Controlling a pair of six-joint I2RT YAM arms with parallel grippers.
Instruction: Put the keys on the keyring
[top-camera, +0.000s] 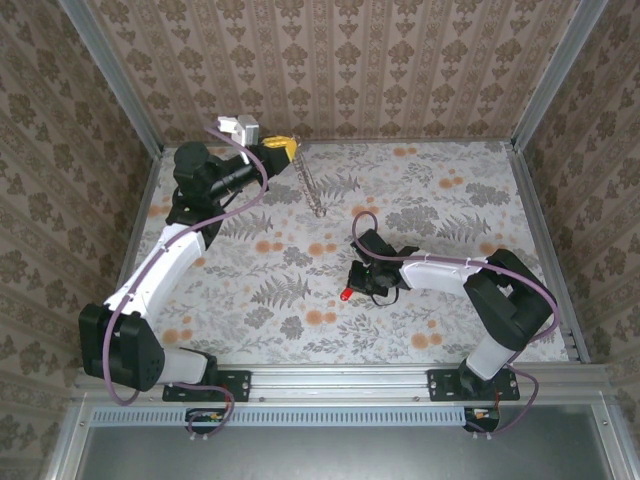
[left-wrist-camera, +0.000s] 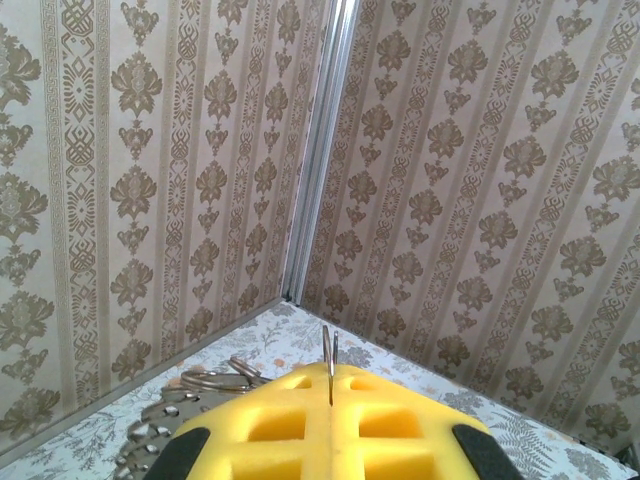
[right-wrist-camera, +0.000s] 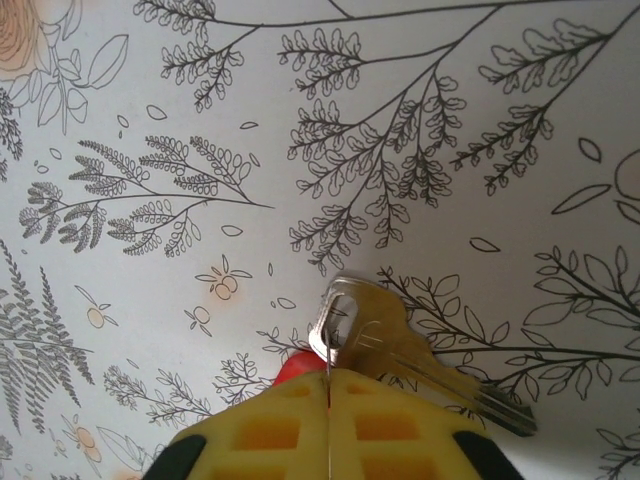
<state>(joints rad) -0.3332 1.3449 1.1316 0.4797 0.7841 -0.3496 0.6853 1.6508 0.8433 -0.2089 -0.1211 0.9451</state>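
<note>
My left gripper is raised near the back left corner, its yellow pads shut on a thin ring of the keyring. More rings and its chain lie beside the pads, and the chain hangs down to the cloth. My right gripper is low over the middle of the table. Its pads are shut on a thin wire loop of the keys: a brass key flat on the cloth with a small red piece beside it. That red piece pokes out at the gripper's tip.
A floral cloth covers the table. Patterned walls and aluminium posts close in the back and sides, with the left gripper close to the back corner. A metal rail runs along the near edge.
</note>
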